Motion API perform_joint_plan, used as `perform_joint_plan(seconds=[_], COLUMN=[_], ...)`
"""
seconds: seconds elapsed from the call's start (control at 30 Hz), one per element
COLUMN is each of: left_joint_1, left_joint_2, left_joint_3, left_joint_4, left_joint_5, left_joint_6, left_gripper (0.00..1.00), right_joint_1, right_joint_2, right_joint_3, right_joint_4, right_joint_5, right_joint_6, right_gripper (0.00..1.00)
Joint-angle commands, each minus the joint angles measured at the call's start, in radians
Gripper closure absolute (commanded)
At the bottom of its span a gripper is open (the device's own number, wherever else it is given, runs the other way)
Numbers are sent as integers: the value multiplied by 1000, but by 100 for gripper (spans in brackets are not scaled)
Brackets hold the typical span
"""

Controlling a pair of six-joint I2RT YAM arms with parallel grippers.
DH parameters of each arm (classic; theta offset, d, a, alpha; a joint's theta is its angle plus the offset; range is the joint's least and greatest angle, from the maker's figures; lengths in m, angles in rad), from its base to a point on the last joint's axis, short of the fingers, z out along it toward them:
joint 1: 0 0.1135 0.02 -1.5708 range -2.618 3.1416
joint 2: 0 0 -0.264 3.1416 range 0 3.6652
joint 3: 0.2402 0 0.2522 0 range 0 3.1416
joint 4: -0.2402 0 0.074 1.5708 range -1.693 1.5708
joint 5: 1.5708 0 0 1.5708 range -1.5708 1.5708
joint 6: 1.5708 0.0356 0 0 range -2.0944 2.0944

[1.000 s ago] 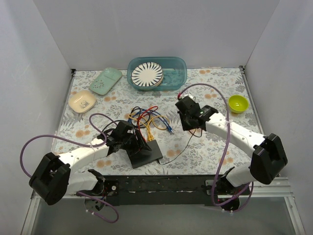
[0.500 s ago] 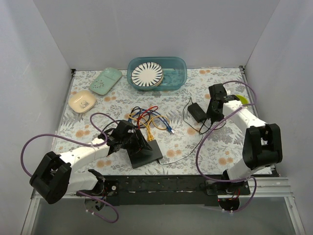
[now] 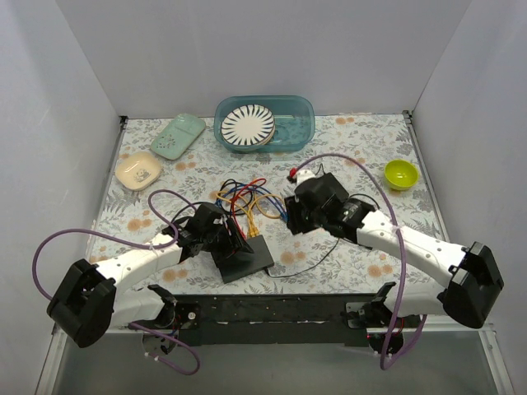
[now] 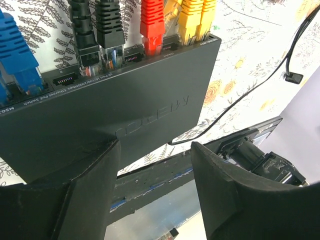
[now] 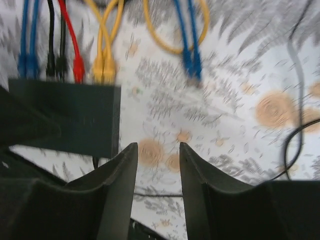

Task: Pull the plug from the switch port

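The black switch (image 3: 245, 257) sat lower centre in the top view, with the red plug (image 4: 151, 25) and its blue, black and yellow neighbours all seated in the ports. The left gripper (image 4: 156, 150) had its jaws spread wide at the switch's edge. The right gripper (image 5: 156, 150) hovered just right of it, jaws apart and empty.

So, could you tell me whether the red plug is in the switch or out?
In: the red plug sits with its tip inside a port on the switch.
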Motion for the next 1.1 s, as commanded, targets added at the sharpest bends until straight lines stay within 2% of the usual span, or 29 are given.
perform_joint_plan(seconds=[0.0,0.1,0.13,0.17,0.33,0.57,0.73,1.07], left_joint_1=[5,6,6,6,6,6,6,5], left_joint_2=[21,29,45,53,58,38,7,-37], left_joint_3=[9,41,60,67,75,52,21,-34], left_joint_4=[-92,-115,-125,-128,-135,-110,-95,-62], left_joint_5=[-117,-151,-154,-154,-152,-109,-82,-49], left_joint_6=[5,-1,-1,-1,-13,-29,-32,-53], left_gripper=[41,42,43,43,44,48,49,53], right_joint_1=[84,134,142,150,222,245,243,196], right_joint_2=[-35,-58,-54,-49,30,190,308,403], right_joint_3=[-145,-223,-232,-248,-248,-234,-156,-56], right_joint_4=[3,32,54,67,147,247,224,196], right_joint_5=[-91,-125,-158,-178,-295,-310,-239,-131], right_joint_6=[31,43,43,42,34,33,43,48], right_gripper=[57,81,96,99,99,99,99,99])
